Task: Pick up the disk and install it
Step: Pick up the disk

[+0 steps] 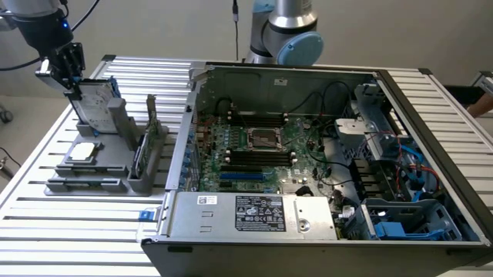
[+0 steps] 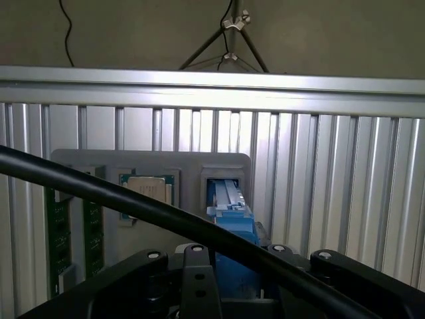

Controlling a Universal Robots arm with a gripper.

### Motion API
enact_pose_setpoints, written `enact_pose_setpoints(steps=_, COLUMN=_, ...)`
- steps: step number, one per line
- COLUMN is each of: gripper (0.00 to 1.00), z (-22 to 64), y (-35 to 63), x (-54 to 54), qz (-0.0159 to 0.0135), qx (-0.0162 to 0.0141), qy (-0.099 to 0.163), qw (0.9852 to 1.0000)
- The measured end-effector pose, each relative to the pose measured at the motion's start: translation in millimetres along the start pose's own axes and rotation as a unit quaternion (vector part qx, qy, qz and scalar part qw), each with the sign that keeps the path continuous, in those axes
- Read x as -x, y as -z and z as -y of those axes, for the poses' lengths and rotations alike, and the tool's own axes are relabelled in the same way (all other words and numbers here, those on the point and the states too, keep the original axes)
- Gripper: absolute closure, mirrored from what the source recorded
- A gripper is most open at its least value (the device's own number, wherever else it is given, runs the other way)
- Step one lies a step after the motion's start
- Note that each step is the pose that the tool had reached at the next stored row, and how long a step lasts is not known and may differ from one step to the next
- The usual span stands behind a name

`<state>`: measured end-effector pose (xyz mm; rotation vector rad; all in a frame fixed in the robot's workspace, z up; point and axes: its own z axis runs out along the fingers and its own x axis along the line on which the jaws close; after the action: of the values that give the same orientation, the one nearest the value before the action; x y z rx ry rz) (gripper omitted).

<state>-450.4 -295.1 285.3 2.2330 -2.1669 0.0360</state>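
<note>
On the exterior view's left I have the gripper (image 1: 71,78) down at the top edge of the disk (image 1: 96,101), which stands tilted in the back slot of the grey rack (image 1: 85,186). I cannot tell whether the gripper is clamped on it or standing loose. Nearer the camera, a small square chip (image 1: 82,151) lies flat on the same rack. To the right, the open computer case (image 1: 419,92) rests on the slatted table (image 1: 46,231), with the power supply box (image 1: 254,213) along its near edge.
</note>
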Motion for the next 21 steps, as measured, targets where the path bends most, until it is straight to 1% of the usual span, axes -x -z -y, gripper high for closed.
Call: enact_pose_setpoints(steps=21, gripper=0.67, z=0.0, y=0.0, x=0.0, qz=-0.0003, qx=0.0000, qy=0.000, qw=1.0000)
